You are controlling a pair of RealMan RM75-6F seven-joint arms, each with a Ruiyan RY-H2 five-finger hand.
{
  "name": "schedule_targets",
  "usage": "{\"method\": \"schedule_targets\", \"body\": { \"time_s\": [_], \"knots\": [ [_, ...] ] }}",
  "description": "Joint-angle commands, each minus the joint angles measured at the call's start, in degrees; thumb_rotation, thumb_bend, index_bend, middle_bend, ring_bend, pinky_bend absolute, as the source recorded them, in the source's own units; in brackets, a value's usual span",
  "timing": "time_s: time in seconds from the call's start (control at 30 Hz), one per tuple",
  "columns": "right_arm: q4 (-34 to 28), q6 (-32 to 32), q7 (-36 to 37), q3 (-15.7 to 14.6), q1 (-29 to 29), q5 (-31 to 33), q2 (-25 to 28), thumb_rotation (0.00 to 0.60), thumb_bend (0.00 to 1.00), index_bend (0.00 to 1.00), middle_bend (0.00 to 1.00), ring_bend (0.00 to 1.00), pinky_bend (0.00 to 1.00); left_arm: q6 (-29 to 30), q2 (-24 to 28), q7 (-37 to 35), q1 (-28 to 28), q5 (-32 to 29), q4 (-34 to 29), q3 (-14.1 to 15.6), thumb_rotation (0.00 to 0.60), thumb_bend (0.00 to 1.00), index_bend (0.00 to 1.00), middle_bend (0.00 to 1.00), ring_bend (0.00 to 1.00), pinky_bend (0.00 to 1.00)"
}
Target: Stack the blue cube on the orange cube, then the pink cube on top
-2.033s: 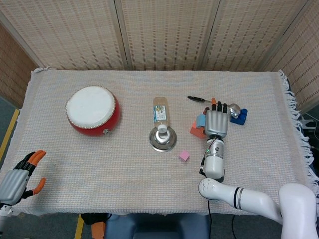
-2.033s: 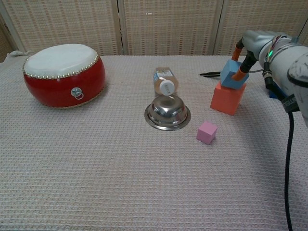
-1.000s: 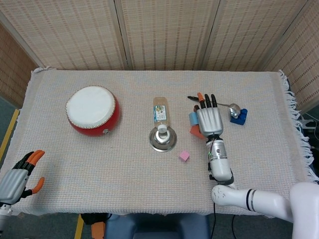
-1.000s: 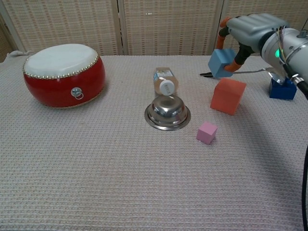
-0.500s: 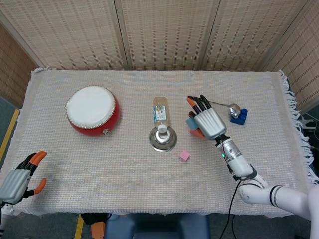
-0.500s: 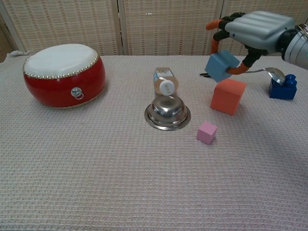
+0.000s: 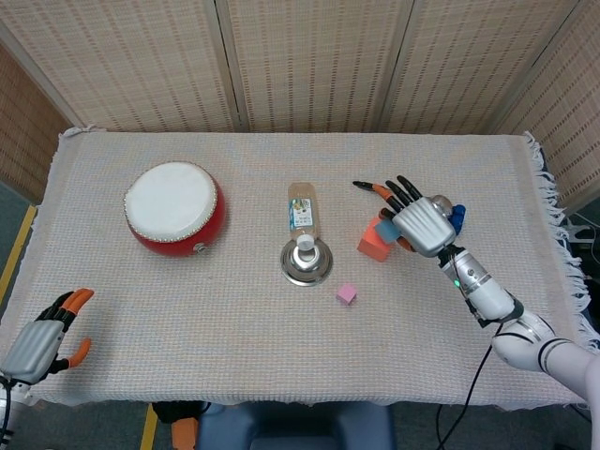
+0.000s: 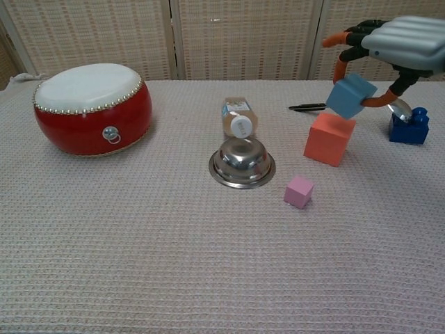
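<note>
A cloth-covered table [image 8: 139,264] is backed by woven screens. The blue cube [image 8: 350,96] is pinched, tilted, in the right hand [image 8: 393,49], right above the orange cube [image 8: 329,139], likely for stacking. The left hand [image 7: 39,339] is kept idle, fingers apart and empty.

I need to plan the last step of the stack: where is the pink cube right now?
The pink cube sits on the table, right of centre in the chest view, just right of the metal bowl and in front of the orange cube.

Red drum [image 8: 93,109] with white head, orange cube [image 8: 329,139], blue cube [image 8: 350,97], pink cube [image 8: 299,191], beige woven cloth [image 8: 174,250]
</note>
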Motion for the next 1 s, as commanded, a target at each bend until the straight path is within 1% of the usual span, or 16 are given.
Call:
{"method": "schedule_targets", "body": {
  "time_s": [0.03,0.2,0.37,0.5,0.7,1.0],
  "knots": [
    [5.16,0.19,3.47,-0.95,0.20,-2.45,-2.40,0.600,0.20,0.51,0.04,0.00,0.00,-0.48,-0.22,0.41,-0.14,-0.47,0.02,-0.03,0.600,0.46,0.00,0.03,0.00,0.18],
    [11.07,2.39,6.14,-2.33,0.56,-5.99,-4.43,0.600,0.20,0.51,0.04,0.00,0.00,-1.20,-0.58,1.14,-0.30,-1.73,0.50,-0.42,0.600,0.46,0.00,0.03,0.00,0.18],
    [14.88,5.16,8.87,-2.69,0.35,-7.68,-6.03,0.600,0.20,0.50,0.04,0.00,0.00,-1.47,-1.05,1.54,-0.44,-1.97,0.95,-0.54,0.600,0.46,0.00,0.03,0.00,0.18],
    [17.65,6.84,10.14,-3.85,0.52,-9.81,-6.88,0.600,0.20,0.50,0.04,0.00,0.01,-1.77,-1.28,1.91,-0.54,-2.20,1.10,-0.56,0.600,0.46,0.00,0.03,0.00,0.18],
    [21.13,7.58,9.69,-5.32,0.54,-11.75,-7.81,0.600,0.20,0.50,0.04,0.00,0.02,-1.91,-1.31,2.21,-0.51,-2.53,0.98,-0.60,0.600,0.46,0.00,0.03,0.00,0.18],
    [24.01,8.15,10.32,-5.11,1.01,-11.92,-9.70,0.600,0.20,0.50,0.04,0.00,0.02,-2.15,-1.35,2.31,-0.57,-2.83,1.04,-0.67,0.600,0.46,0.00,0.03,0.00,0.18]
  ]
}}
